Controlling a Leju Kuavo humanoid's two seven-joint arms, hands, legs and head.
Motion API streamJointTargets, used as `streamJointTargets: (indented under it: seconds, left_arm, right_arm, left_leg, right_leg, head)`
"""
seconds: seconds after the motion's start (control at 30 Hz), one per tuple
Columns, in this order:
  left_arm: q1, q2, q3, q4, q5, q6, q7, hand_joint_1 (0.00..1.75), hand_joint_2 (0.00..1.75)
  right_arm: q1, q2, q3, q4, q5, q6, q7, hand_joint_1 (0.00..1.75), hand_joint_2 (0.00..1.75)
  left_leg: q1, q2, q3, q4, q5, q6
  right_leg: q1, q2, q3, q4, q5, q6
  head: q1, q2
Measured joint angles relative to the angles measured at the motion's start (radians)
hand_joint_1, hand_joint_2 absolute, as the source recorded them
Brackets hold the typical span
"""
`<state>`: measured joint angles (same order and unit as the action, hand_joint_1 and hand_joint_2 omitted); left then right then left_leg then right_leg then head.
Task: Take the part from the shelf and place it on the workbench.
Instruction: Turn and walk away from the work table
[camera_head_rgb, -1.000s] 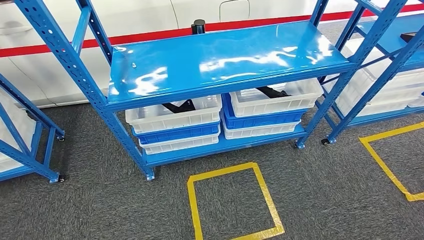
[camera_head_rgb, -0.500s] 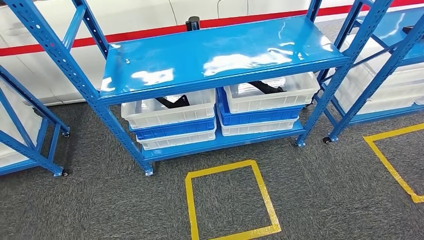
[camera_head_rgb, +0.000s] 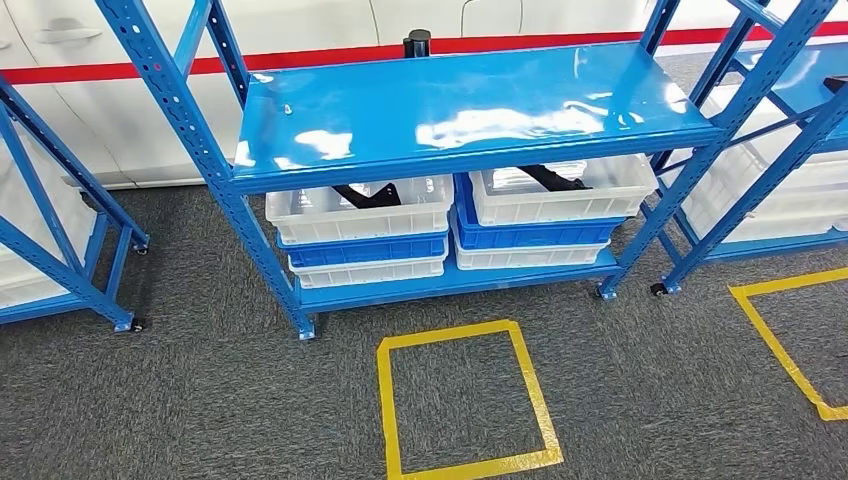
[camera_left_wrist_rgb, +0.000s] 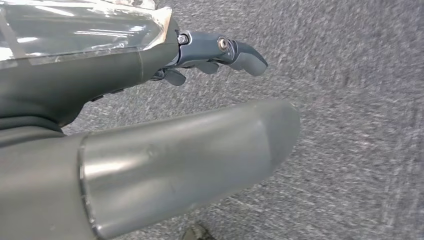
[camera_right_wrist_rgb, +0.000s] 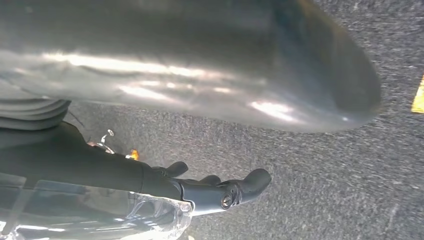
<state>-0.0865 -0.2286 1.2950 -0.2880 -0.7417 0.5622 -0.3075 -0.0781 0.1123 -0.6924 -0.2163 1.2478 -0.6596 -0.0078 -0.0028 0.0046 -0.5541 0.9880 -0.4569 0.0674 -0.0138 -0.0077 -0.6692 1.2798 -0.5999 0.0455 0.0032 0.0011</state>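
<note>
Grey carpet (camera_head_rgb: 200, 400) under a blue shelf (camera_head_rgb: 470, 100), frame centre. Black parts (camera_head_rgb: 368, 194) in white bins (camera_head_rgb: 360, 215) on the lower tier. Left hand (camera_left_wrist_rgb: 220, 52) and right hand (camera_right_wrist_rgb: 220, 192) over carpet, well apart from parts, fingers loosely apart, holding nothing.

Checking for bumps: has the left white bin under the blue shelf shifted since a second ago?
No. The white bin keeps its place against the shelf post; the camera moved.

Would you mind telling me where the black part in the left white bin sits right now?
In the head view, the black part lies in the top white bin of the left stack, under the blue shelf board, beside the right stack's bin.
</note>
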Motion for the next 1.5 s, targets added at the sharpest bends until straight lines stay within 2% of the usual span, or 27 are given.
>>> streamJointTargets:
  seconds: [0.03,0.07,0.1,0.13,0.17,0.2,0.3,0.33,0.4,0.47,0.5,0.53,0.57,0.63,0.7,0.8,0.87,0.9,0.97,1.0,1.03,1.07,1.13,1.2,1.3,1.43,1.5]
  left_arm:
    - [0.0,-0.001,0.0,0.0,0.0,0.0,0.0,0.0,0.0]
    - [0.001,-0.002,0.0,0.0,0.0,0.0,0.0,0.0,0.0]
    - [0.0,-0.002,0.0,0.0,0.0,0.0,0.0,0.0,0.0]
    - [0.0,-0.003,0.0,0.0,0.0,0.0,0.0,0.0,0.0]
    - [0.0,-0.003,0.0,0.0,0.0,0.0,0.0,0.0,0.0]
    - [0.0,-0.004,0.0,0.0,0.0,0.0,0.0,0.0,0.0]
    - [0.001,-0.004,0.0,0.0,0.0,0.001,0.0,0.0,0.0]
    - [0.001,-0.003,0.0,0.0,0.0,0.002,0.001,0.0,0.0]
    - [0.002,-0.003,0.0,0.0,0.0,0.004,0.001,0.0,0.0]
    - [0.002,-0.003,0.0,0.0,0.001,0.006,0.0,0.0,0.0]
    - [0.002,-0.003,0.0,0.0,0.002,0.006,0.0,0.0,0.0]
    - [0.003,-0.003,0.0,0.0,0.004,0.006,0.0,0.0,0.0]
    - [0.003,-0.003,0.0,0.0,0.005,0.006,0.0,0.0,0.0]
    - [0.003,-0.003,0.0,0.0,0.007,0.005,-0.002,0.0,0.0]
    - [0.002,-0.003,0.0,0.0,0.007,0.004,-0.004,0.0,0.0]
    - [0.002,-0.002,0.0,0.0,0.007,0.003,-0.005,0.0,0.0]
    - [0.001,-0.002,0.0,0.0,0.007,0.003,-0.006,0.0,0.0]
    - [0.001,-0.003,0.0,0.0,0.007,0.003,-0.007,0.0,0.0]
    - [0.0,-0.003,0.0,0.0,0.009,0.003,-0.01,0.0,0.0]
    - [0.0,-0.003,0.0,0.0,0.012,0.003,-0.013,0.0,0.0]
    - [0.001,-0.003,0.0,0.0,0.016,0.003,-0.017,0.0,0.0]
    - [0.001,-0.003,0.0,0.0,0.019,0.003,-0.019,0.0,0.0]
    - [0.001,-0.004,0.0,0.0,0.023,0.003,-0.02,0.0,0.0]
    - [0.0,-0.004,0.0,0.0,0.025,0.003,-0.02,0.0,0.0]
    - [0.001,-0.004,0.0,0.0,0.026,0.003,-0.021,0.0,0.0]
    - [0.001,-0.002,0.0,0.0,0.029,0.006,-0.021,0.0,0.0]
    - [0.0,-0.005,0.0,0.001,0.031,0.011,-0.02,0.0,0.0]
  right_arm:
    - [0.0,-0.001,0.0,0.0,0.0,0.0,0.0,0.0,0.0]
    - [0.001,-0.002,0.0,0.0,0.0,0.0,0.0,0.0,0.0]
    - [0.0,-0.004,0.0,0.0,0.0,0.0,0.0,0.0,0.0]
    - [-0.001,-0.004,0.0,0.0,0.0,0.0,0.0,0.0,0.0]
    - [-0.002,-0.005,0.0,0.0,0.0,0.001,0.0,0.0,0.0]
    - [-0.002,-0.005,0.0,0.0,0.0,0.001,0.0,0.0,0.0]
    - [-0.002,-0.005,0.0,0.0,0.0,0.001,0.0,0.0,0.0]
    - [-0.002,-0.006,0.0,0.0,0.0,0.001,0.0,0.0,0.0]
    - [-0.004,-0.005,0.0,0.0,0.002,0.001,0.0,0.0,0.0]
    - [-0.002,-0.005,0.0,0.0,0.001,0.001,-0.004,0.0,0.0]
    - [-0.001,-0.005,0.0,0.0,-0.002,0.001,-0.007,0.0,0.0]
    - [-0.001,-0.005,0.0,0.0,-0.006,0.001,-0.01,0.0,0.0]
    - [-0.001,-0.006,0.0,0.0,-0.01,0.0,-0.014,0.0,0.0]
    - [-0.002,-0.005,-0.001,0.0,-0.021,0.0,-0.021,0.0,0.0]
    - [-0.003,-0.005,-0.003,0.0,-0.032,-0.002,-0.028,0.0,0.0]
    - [-0.004,-0.005,-0.008,0.0,-0.038,-0.003,-0.034,0.0,0.0]
    - [-0.004,-0.005,-0.012,0.0,-0.039,-0.004,-0.036,0.0,0.0]
    - [-0.004,-0.005,-0.013,0.0,-0.039,-0.004,-0.036,0.0,0.0]
    - [-0.003,-0.005,-0.016,0.0,-0.04,-0.004,-0.037,0.0,0.0]
    - [-0.003,-0.005,-0.017,0.0,-0.042,-0.004,-0.039,0.0,0.0]
    - [-0.003,-0.005,-0.018,0.0,-0.046,-0.004,-0.041,0.0,0.0]
    - [-0.003,-0.005,-0.02,0.0,-0.051,-0.003,-0.043,0.0,0.0]
    - [-0.004,-0.006,-0.023,0.0,-0.057,-0.003,-0.046,0.0,0.0]
    - [-0.008,-0.006,-0.024,0.0,-0.058,-0.003,-0.048,0.0,0.0]
    - [-0.008,-0.005,-0.026,0.0,-0.062,-0.003,-0.051,0.0,0.0]
    - [-0.011,-0.002,-0.031,0.0,-0.062,-0.002,-0.054,0.0,0.0]
    - [-0.015,-0.002,-0.032,0.0,-0.057,-0.001,-0.053,0.0,0.0]
  left_leg:
    - [0.0,-0.001,-0.004,0.001,0.003,-0.002]
    - [0.001,-0.003,-0.006,0.002,0.005,-0.005]
    - [0.002,-0.005,-0.008,0.005,0.007,-0.007]
    - [0.0,-0.006,-0.012,0.01,0.007,-0.012]
    - [-0.001,-0.008,-0.015,0.015,0.007,-0.016]
    - [-0.003,-0.008,-0.018,0.019,0.008,-0.021]
    - [-0.002,-0.01,-0.023,0.024,0.01,-0.036]
    - [0.0,-0.009,-0.029,0.036,-0.002,-0.041]
    - [0.005,-0.009,-0.062,0.115,-0.064,-0.053]
    - [0.01,-0.008,-0.113,0.243,-0.137,-0.063]
    - [0.012,-0.008,-0.128,0.286,-0.154,-0.066]
    - [0.014,-0.008,-0.125,0.295,-0.15,-0.067]
    - [0.015,-0.008,-0.102,0.264,-0.129,-0.066]
    - [0.015,-0.007,-0.019,0.127,-0.071,-0.059]
    - [0.01,-0.008,0.034,0.028,-0.044,-0.05]
    - [0.003,-0.008,0.032,0.01,-0.035,-0.033]
    - [0.005,-0.006,0.027,-0.002,-0.019,-0.015]
    - [0.006,-0.005,0.023,-0.007,-0.012,-0.008]
    - [0.002,-0.004,0.01,-0.007,-0.003,0.0]
    - [0.0,-0.005,0.004,-0.007,0.0,0.001]
    - [-0.002,-0.005,-0.002,-0.006,0.004,0.001]
    - [-0.003,-0.006,-0.005,-0.006,0.008,0.0]
    - [-0.004,-0.008,-0.008,-0.003,0.013,-0.004]
    - [-0.009,-0.008,-0.012,0.003,0.013,-0.011]
    - [-0.012,-0.008,-0.017,0.009,0.009,-0.005]
    - [-0.011,-0.007,-0.004,-0.018,0.027,0.009]
    - [-0.004,0.0,0.021,-0.07,0.054,0.021]
  right_leg:
    - [-0.001,0.0,0.01,-0.005,0.003,0.009]
    - [-0.003,0.0,0.042,-0.054,0.021,0.021]
    - [-0.005,0.001,0.087,-0.129,0.045,0.031]
    - [-0.005,0.002,0.126,-0.198,0.065,0.035]
    - [-0.005,0.003,0.152,-0.249,0.08,0.031]
    - [-0.003,0.005,0.163,-0.273,0.086,0.022]
    - [-0.003,0.004,0.157,-0.277,0.095,-0.008]
    - [-0.006,0.003,0.156,-0.278,0.1,-0.017]
    - [-0.012,0.001,0.149,-0.28,0.11,-0.03]
    - [-0.011,-0.002,0.138,-0.279,0.118,-0.035]
    - [-0.011,-0.004,0.133,-0.278,0.121,-0.035]
    - [-0.011,-0.005,0.13,-0.278,0.124,-0.034]
    - [-0.011,-0.005,0.128,-0.278,0.126,-0.032]
    - [-0.011,-0.006,0.128,-0.278,0.129,-0.028]
    - [-0.006,-0.007,0.125,-0.277,0.134,-0.02]
    - [-0.006,-0.008,0.118,-0.279,0.143,-0.002]
    - [-0.006,-0.006,0.1,-0.249,0.122,0.001]
    - [-0.005,-0.005,0.08,-0.204,0.094,-0.003]
    - [-0.005,-0.001,0.027,-0.073,0.028,-0.013]
    - [-0.005,0.0,0.008,-0.02,0.007,-0.012]
    - [-0.005,0.0,0.007,0.0,0.0,-0.007]
    - [-0.005,0.001,0.028,-0.023,0.009,0.0]
    - [-0.005,0.001,0.115,-0.165,0.052,0.013]
    - [-0.003,0.002,0.178,-0.281,0.08,0.009]
    - [-0.001,0.003,0.185,-0.307,0.086,-0.005]
    - [-0.007,0.002,0.19,-0.32,0.099,0.005]
    - [0.0,0.005,0.178,-0.294,0.083,0.0]
  head:
    - [0.0,0.0]
    - [0.0,0.0]
    - [0.0,0.0]
    - [0.0,0.0]
    - [0.0,0.0]
    - [0.0,0.0]
    - [-0.001,0.0]
    - [-0.002,0.0]
    - [-0.006,0.0]
    - [-0.009,0.0]
    - [-0.009,0.0]
    - [-0.009,0.0]
    - [-0.009,0.0]
    - [-0.009,0.0]
    - [-0.008,0.0]
    - [-0.008,0.0]
    - [-0.006,0.0]
    - [-0.004,0.0]
    - [0.0,0.0]
    - [0.0,0.0]
    - [0.0,0.0]
    - [0.0,0.0]
    - [0.0,0.0]
    - [-0.001,0.0]
    - [-0.004,0.0]
    - [-0.005,0.0]
    - [-0.006,0.0]
